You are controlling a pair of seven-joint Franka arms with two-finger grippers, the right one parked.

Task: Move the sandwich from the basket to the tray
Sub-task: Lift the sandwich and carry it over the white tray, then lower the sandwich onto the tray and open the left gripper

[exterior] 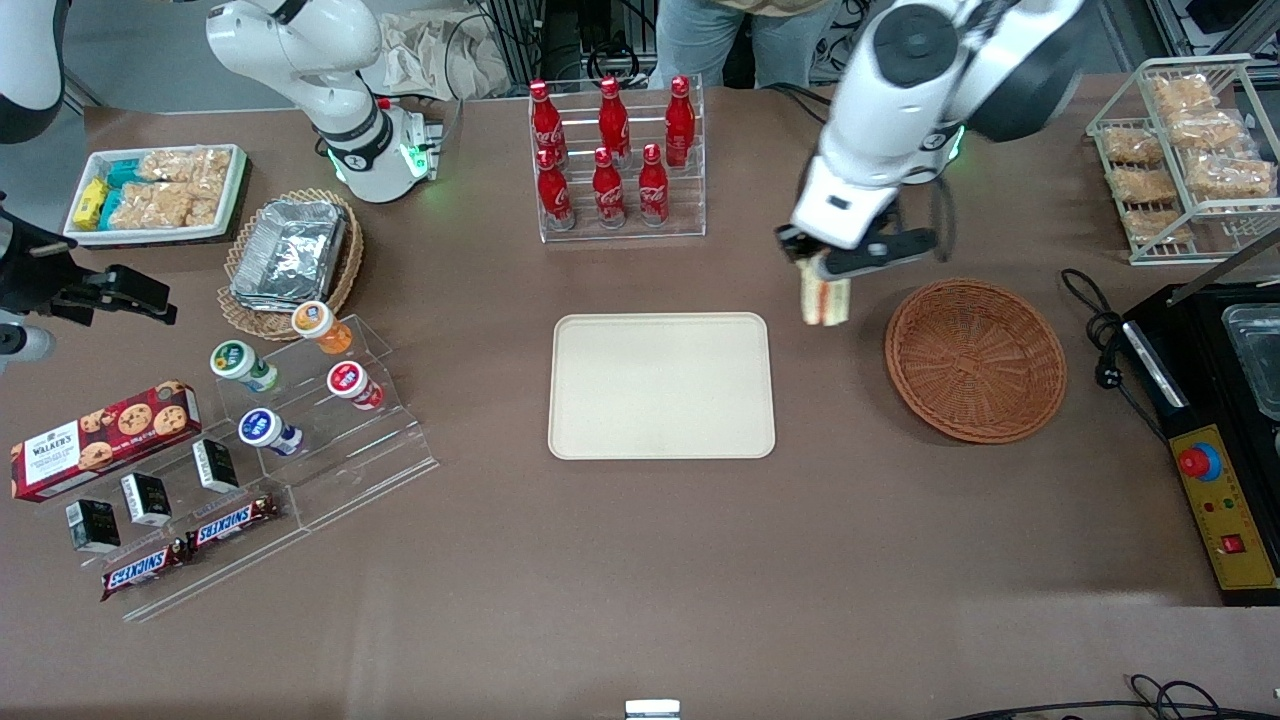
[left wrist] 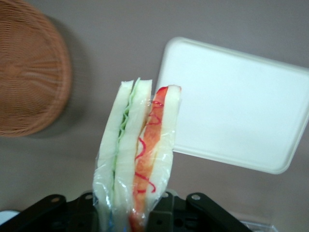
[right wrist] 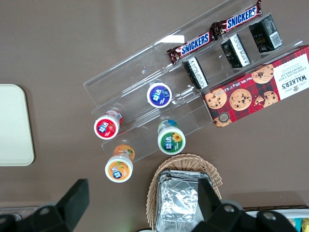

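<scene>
Brown table (exterior: 700,560): pincer (exterior: 822,268) clamped on sandwich (exterior: 826,300), airborne between basket (exterior: 975,360), tray (exterior: 661,386).

"WALKER'S" printed on the red tartan cookie box (exterior: 105,438); "SNICKERS" on two brown chocolate bars (exterior: 188,547) lying by the clear stepped display; white Coca-Cola script on the red bottles (exterior: 610,152) in the acrylic rack; lettering on the yogurt cup lids (right wrist: 160,95) reads 益达

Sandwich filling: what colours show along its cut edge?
Green and red-orange between white bread of the sandwich, held by the gripper; clearest in left wrist view.
</scene>
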